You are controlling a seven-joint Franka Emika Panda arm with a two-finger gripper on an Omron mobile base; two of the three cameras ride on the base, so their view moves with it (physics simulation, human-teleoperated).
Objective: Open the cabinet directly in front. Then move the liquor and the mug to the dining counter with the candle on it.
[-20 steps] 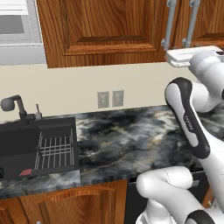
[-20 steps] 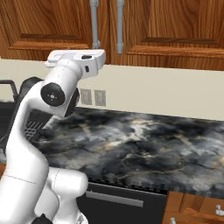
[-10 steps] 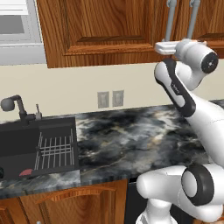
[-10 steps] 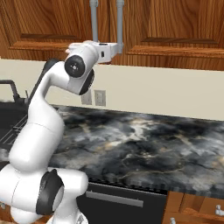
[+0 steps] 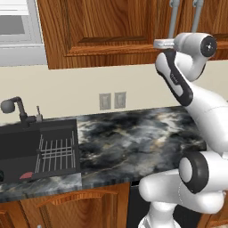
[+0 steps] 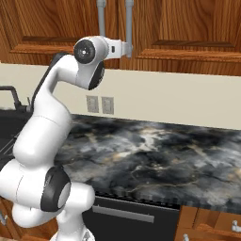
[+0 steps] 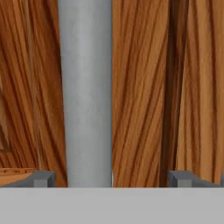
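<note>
1. The claw (image 7: 111, 178) stands wide open, holding nothing — its two dark tips sit at the bottom of the hand view, one on each side of a grey bar handle (image 7: 85, 92).
2. That handle belongs to the cabinet (image 5: 111, 26), the reddish-brown wall unit above the marbled counter (image 5: 133, 138); its doors look shut.
3. Left to right in the hand view: the left tip, the handle, then the dark seam between the doors (image 7: 171, 87), then the right tip.
4. The handle's long axis runs up the picture, straight ahead of the claw and left of midway between the tips — a small sideways shift would probably centre it before closing.
</note>
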